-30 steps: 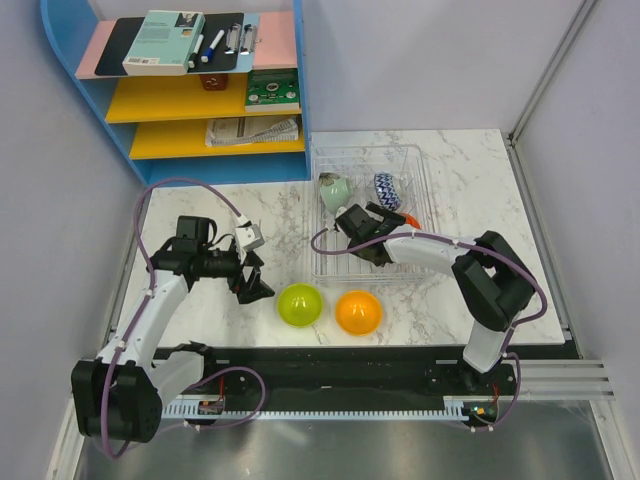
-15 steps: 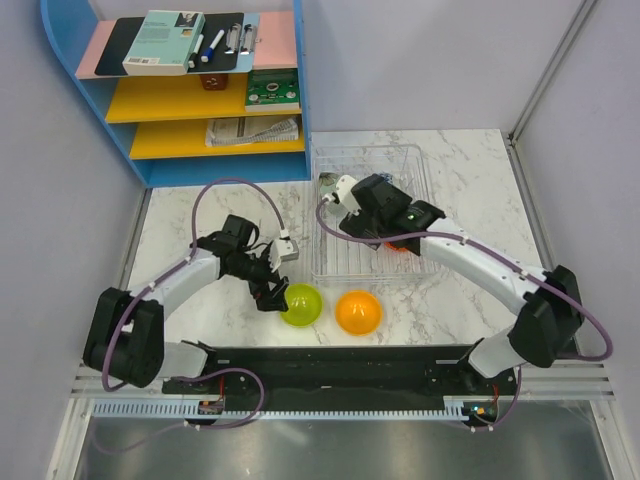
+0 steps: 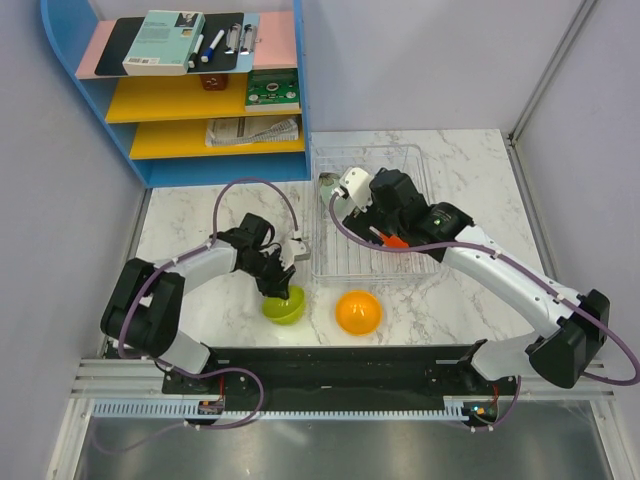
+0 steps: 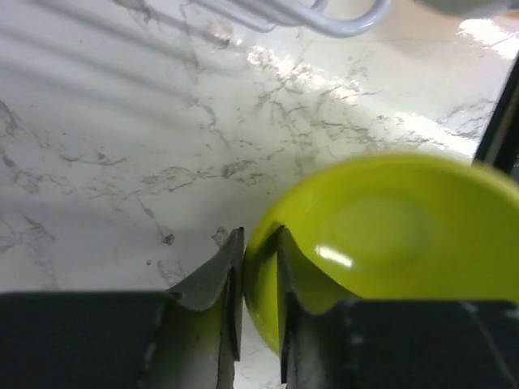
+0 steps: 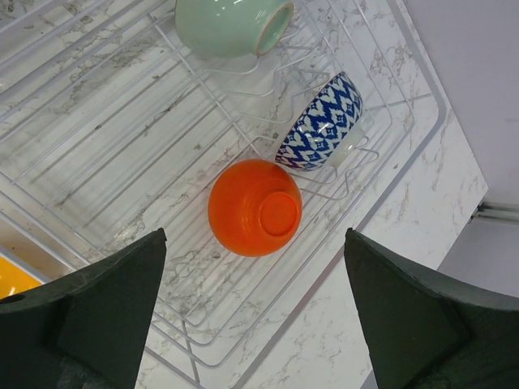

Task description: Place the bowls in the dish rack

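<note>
Lime green bowl (image 4: pixel 381 235) — rim pinched, left gripper (image 4: pixel 258 253) clamped

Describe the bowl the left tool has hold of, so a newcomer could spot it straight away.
On the marble table, look at the near edge in front of the clear dish rack, where two bowls lie outside it. Yours is the left one, its rim pinched by the left tool. It is the lime green bowl; the orange bowl beside it is untouched.

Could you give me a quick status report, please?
Left gripper shut on lime bowl rim. Right gripper open over rack. Red bowl, patterned bowl, grey-green bowl racked; orange bowl on table. Nothing blocking.
</note>
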Robot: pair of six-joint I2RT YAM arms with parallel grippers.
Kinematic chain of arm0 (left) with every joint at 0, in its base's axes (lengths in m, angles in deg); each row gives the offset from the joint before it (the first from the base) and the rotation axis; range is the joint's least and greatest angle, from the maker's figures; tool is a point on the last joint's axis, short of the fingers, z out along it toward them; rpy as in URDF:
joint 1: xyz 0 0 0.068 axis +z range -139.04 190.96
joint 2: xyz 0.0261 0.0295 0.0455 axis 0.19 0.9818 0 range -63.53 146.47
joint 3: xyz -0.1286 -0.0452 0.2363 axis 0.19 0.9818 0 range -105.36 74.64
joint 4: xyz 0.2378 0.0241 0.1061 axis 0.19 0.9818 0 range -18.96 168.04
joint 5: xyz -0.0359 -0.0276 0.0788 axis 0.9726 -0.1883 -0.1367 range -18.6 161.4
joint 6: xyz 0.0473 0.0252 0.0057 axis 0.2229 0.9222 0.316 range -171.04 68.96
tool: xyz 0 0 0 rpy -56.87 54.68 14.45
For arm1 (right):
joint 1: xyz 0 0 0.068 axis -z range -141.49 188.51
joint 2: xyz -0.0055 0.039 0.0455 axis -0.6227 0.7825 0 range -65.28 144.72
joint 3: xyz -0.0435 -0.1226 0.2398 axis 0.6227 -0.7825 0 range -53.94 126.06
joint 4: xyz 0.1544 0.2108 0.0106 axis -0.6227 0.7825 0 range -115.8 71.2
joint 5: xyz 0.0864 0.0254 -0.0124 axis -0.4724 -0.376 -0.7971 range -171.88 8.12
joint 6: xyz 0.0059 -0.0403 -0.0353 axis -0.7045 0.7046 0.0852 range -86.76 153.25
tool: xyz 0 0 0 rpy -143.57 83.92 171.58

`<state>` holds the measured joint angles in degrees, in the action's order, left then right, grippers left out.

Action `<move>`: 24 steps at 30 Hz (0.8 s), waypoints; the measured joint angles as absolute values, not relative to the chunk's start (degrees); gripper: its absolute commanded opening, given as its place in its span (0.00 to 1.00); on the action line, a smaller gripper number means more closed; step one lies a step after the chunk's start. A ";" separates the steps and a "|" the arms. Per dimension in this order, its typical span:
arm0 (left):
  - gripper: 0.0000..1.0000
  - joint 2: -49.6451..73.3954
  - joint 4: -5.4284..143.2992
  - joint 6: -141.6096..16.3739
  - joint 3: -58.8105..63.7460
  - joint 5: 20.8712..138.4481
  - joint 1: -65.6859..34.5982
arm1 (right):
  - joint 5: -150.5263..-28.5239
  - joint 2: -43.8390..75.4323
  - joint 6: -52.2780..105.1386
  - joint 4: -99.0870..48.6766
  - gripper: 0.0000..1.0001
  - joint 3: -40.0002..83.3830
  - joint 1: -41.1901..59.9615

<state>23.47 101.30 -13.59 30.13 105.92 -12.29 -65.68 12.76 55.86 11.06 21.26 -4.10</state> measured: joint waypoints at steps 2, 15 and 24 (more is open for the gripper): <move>0.02 23.45 101.87 -14.20 29.60 106.86 -12.25 | -65.81 12.76 55.70 11.06 0.98 20.97 -3.99; 0.02 17.50 103.70 -13.43 29.43 105.72 -10.96 | -73.44 10.72 50.26 10.82 0.97 24.27 4.95; 0.02 6.90 107.00 -12.25 17.10 108.09 1.17 | -98.70 10.96 37.63 8.57 0.98 28.53 11.66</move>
